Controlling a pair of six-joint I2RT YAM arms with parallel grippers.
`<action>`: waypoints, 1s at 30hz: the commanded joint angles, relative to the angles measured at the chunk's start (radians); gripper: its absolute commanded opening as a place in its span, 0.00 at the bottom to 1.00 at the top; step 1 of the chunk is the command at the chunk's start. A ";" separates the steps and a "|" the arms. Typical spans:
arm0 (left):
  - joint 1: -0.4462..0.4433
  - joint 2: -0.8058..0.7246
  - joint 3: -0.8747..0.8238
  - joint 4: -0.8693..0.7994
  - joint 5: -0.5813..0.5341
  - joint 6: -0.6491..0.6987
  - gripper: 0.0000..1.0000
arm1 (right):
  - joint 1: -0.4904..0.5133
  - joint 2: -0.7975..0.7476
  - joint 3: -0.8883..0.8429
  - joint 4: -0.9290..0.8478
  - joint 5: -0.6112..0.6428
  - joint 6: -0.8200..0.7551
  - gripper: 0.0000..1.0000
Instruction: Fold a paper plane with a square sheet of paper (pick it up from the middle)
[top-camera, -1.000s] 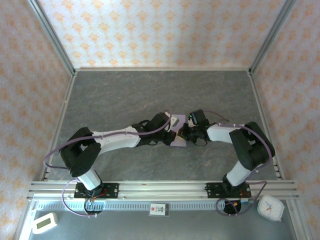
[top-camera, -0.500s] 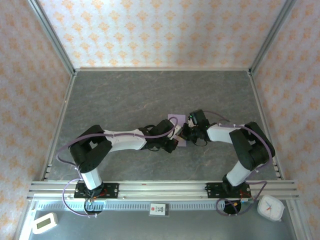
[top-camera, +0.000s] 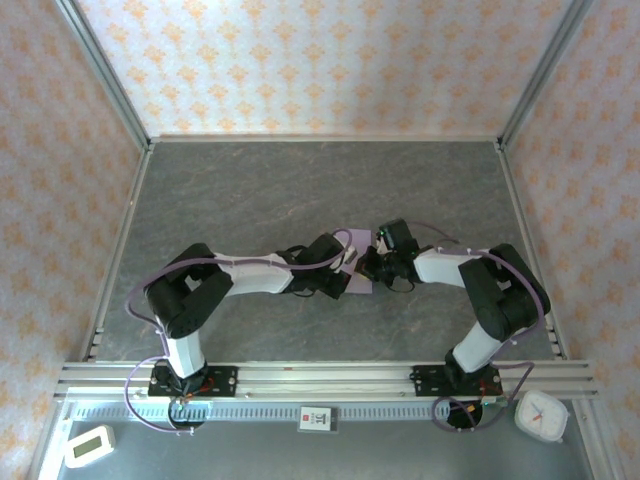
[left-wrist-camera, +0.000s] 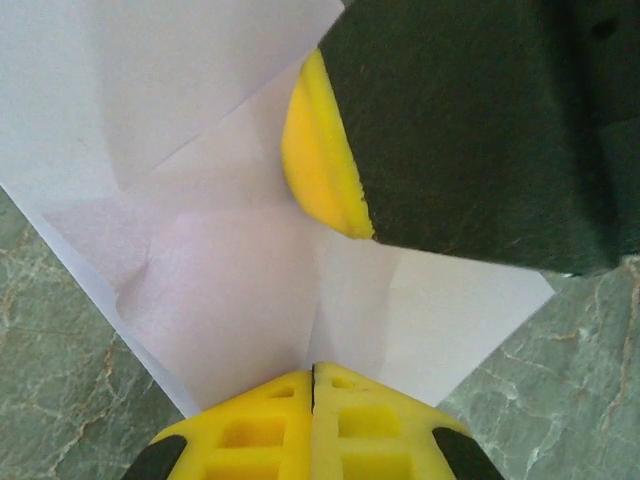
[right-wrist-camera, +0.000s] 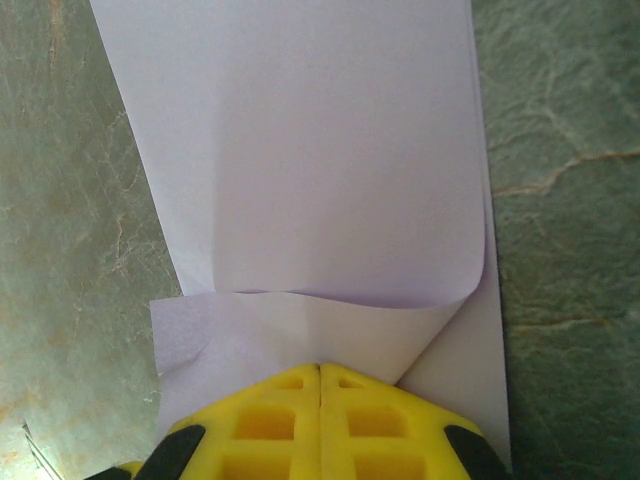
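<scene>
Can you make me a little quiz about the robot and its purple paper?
1. True or false: the paper is perfectly flat, with no folds in it.
2. Pick one: what does the paper lie on? A) a red plate B) a grey stone-look table C) a blue box
3. Fill in the gap: the left tool and the right tool both have their yellow tips pressed together, so both are ____ (open or shut).

Key:
1. False. It has folds, and one flap curls up near the right tool.
2. B
3. shut
</scene>
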 joint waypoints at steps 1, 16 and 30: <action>0.014 0.012 -0.006 0.023 -0.026 0.024 0.00 | 0.002 0.018 -0.048 -0.118 0.085 0.007 0.00; 0.022 0.006 -0.092 0.035 -0.048 0.024 0.00 | 0.000 0.002 0.059 -0.173 0.067 -0.017 0.00; 0.022 -0.122 0.005 0.037 0.053 -0.067 0.01 | 0.000 0.018 0.034 -0.154 0.060 -0.013 0.00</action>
